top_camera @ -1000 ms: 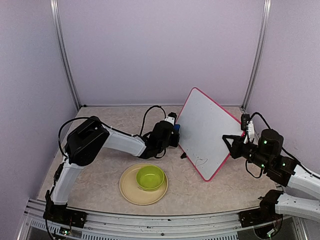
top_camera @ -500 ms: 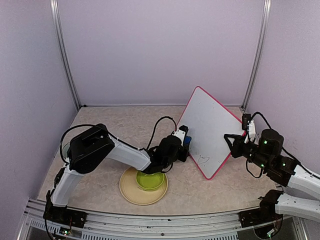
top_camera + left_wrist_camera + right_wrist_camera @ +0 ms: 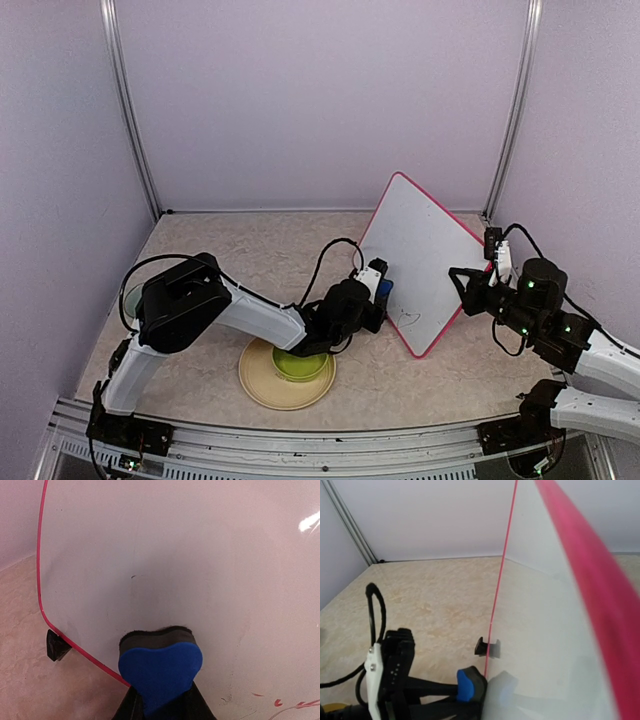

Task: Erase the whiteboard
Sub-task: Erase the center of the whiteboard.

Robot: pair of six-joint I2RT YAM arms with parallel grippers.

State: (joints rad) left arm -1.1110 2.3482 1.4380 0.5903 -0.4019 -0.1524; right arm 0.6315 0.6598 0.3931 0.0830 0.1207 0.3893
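The whiteboard [image 3: 425,250], white with a pink-red frame, stands on edge, tilted. My left gripper [image 3: 375,297] is shut on a blue heart-shaped eraser [image 3: 160,670] whose dark felt presses against the board's [image 3: 175,565] lower part. A few thin marks [image 3: 292,703] remain near the bottom right of the left wrist view, seen from above as a small scribble [image 3: 408,317]. My right gripper [image 3: 468,287] is shut on the board's right corner. The right wrist view shows the blurred frame [image 3: 585,580] close up, the eraser [image 3: 468,685] and a black foot [image 3: 487,647]; its own fingers are hidden.
A tan plate [image 3: 262,382] with a green bowl [image 3: 298,365] lies under my left forearm, in front of the board. The black foot [image 3: 56,645] is at the board's lower left edge, over the marbled tabletop [image 3: 230,250]. Walls and metal rails enclose the space.
My left gripper has slid the eraser right and toward the near side along the board's lower part. The board's top corner has shifted slightly right. The right arm has stayed put.
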